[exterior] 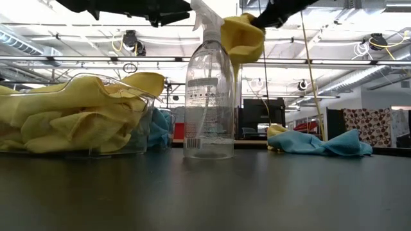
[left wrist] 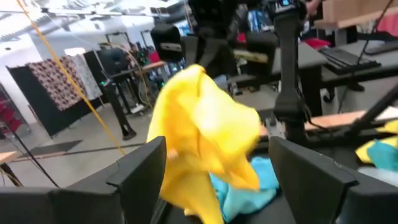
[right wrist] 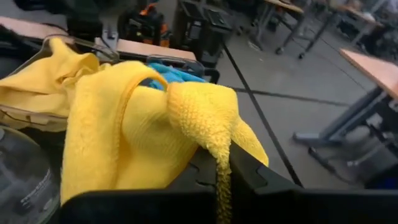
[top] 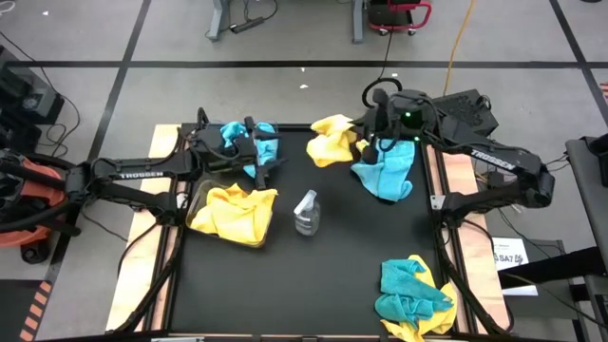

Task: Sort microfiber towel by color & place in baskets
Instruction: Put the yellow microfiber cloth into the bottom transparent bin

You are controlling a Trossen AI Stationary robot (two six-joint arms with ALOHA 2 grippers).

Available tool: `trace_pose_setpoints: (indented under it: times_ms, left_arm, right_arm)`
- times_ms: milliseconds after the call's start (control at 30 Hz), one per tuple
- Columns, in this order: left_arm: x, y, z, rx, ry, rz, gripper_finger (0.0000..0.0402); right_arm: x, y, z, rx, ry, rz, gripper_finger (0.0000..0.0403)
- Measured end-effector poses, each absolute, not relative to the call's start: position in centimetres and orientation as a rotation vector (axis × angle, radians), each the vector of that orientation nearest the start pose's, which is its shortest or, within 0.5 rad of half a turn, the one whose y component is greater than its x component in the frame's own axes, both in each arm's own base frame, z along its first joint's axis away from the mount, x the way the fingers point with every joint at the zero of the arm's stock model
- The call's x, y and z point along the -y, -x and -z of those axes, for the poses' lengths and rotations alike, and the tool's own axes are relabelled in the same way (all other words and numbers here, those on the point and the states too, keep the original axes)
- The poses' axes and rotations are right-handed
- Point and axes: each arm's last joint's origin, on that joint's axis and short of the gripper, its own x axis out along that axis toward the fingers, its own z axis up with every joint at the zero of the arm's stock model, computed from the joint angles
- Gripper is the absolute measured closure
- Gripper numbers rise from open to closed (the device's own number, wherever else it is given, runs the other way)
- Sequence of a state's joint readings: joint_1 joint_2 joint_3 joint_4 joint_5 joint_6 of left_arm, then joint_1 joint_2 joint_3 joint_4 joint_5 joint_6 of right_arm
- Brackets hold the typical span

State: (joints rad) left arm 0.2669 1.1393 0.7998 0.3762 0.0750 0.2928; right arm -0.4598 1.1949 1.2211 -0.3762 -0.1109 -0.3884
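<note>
My right gripper point(top: 367, 142) is shut on a yellow microfiber towel point(top: 331, 139), held up over the far middle of the table. A teal towel point(top: 385, 177) lies flat on the table just below it. My left gripper point(top: 263, 160) stands open, with nothing between its fingers, above the far-left basket point(top: 249, 142) that holds teal towels. The near-left basket point(exterior: 77, 115) is heaped with yellow towels. A mixed pile of teal and yellow towels point(top: 413, 296) lies at the near right corner. My right gripper pinches a bunched fold of the yellow towel point(right wrist: 200, 115) between its two fingers, in several layers. The fingers come from the table's right side, slanting slightly down. The towel hangs slack from them point(exterior: 243, 40), lifted clear of the table.
A clear spray bottle point(top: 306, 211) stands upright in the middle of the table between the yellow basket and the loose teal towel. Wooden table edges point(top: 456, 180) run along both sides. Room furniture and cables show beyond the far edge.
</note>
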Motion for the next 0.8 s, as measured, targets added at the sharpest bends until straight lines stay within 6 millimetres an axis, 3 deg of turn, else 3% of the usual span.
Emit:
trace_pose_setpoints:
  times_ms: [467, 700, 800]
  left_arm:
    - [-7.5, -24.6, -32.3, 0.022, -0.25, -0.206, 0.0111]
    - [-8.1, -24.7, -32.0, 0.012, -0.228, -0.213, 0.0111]
    - [-8.1, -25.1, -31.4, 0.0, -0.208, -0.128, 0.0111]
  right_arm:
    - [9.5, -30.9, -40.2, -0.362, 0.539, 0.093, 0.0402]
    - [7.7, -33.8, -41.3, -0.301, 0.625, -0.025, 0.0402]
    - [7.1, -34.7, -41.6, -0.277, 0.664, -0.048, 0.0402]
